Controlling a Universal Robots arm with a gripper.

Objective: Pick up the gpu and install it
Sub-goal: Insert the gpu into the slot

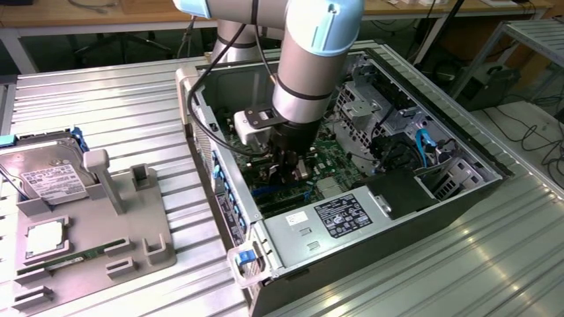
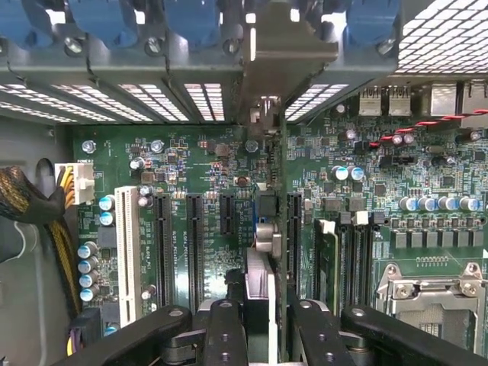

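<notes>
Inside the case [image 1: 458,191], the claw [image 2: 263,320] grips the gpu [image 2: 263,229] edge-on between its fingers [image 2: 225,335], thin card upright over the motherboard [image 2: 191,160] slots, bracket at the rear wall.

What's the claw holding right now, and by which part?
The claw is clamped on the gpu, seen edge-on, gripping its upper edge, with the card standing over the motherboard slots inside the computer case.
</notes>
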